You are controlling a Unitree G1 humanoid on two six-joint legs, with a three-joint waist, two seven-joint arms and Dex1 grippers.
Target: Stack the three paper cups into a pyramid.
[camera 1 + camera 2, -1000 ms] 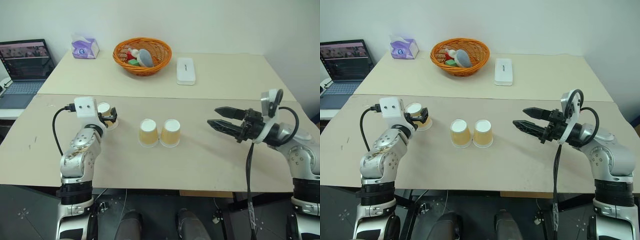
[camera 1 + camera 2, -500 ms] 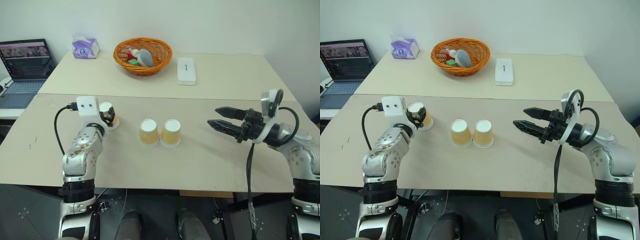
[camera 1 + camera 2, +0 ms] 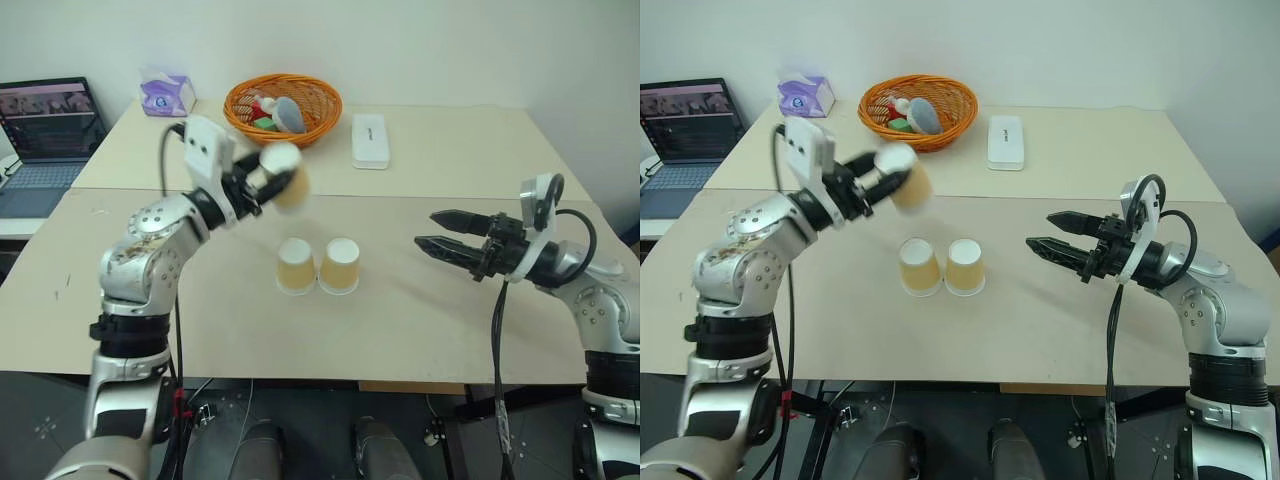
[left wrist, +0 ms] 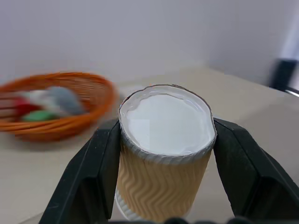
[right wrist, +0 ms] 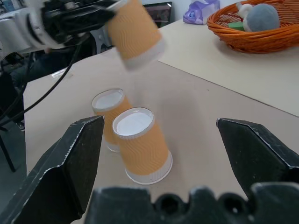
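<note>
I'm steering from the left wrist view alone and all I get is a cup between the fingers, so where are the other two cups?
Observer: The other two cups stand upside down, side by side on the front table, below and ahead of the held cup.
Operator: Is my cup clear of the table?
Observer: Yes, the left gripper carries it in the air, tilted, above the table.
Operator: Where is the other arm?
Observer: The right gripper hangs open to the right of the pair, pointing toward them, holding nothing.
</note>
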